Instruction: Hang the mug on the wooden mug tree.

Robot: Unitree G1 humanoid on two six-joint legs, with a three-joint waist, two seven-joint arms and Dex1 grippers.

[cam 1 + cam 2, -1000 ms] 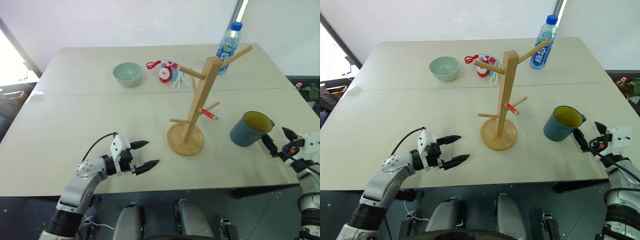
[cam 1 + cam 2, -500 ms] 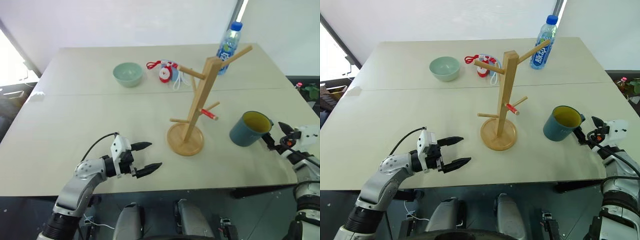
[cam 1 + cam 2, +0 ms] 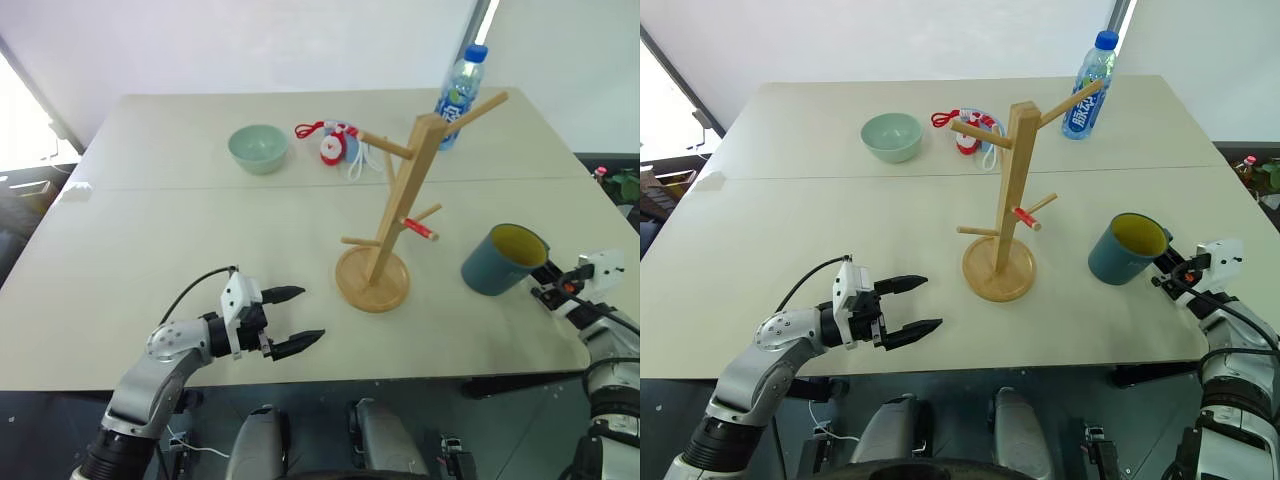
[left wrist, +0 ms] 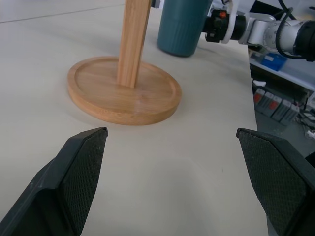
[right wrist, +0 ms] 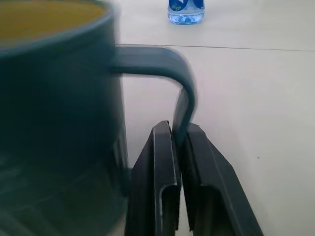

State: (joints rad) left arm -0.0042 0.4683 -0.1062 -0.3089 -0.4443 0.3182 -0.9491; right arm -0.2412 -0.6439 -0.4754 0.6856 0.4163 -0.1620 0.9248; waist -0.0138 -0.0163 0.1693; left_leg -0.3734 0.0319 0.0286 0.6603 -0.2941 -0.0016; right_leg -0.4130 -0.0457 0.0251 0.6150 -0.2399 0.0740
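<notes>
The mug was a slate teal-blue cylinder with a yellow-olive interior, standing upright on the table to the right of the wooden mug tree, near the table's right edge. Its axis was vertical, mouth upward, with the handle pointing right toward the right gripper. That gripper's two black fingers were closed on the handle's vertical bar. The mug's lower wall appeared blurred in the right wrist view. The left gripper hovered over the table's near left area, fingers spread wide apart, holding nothing.
</notes>
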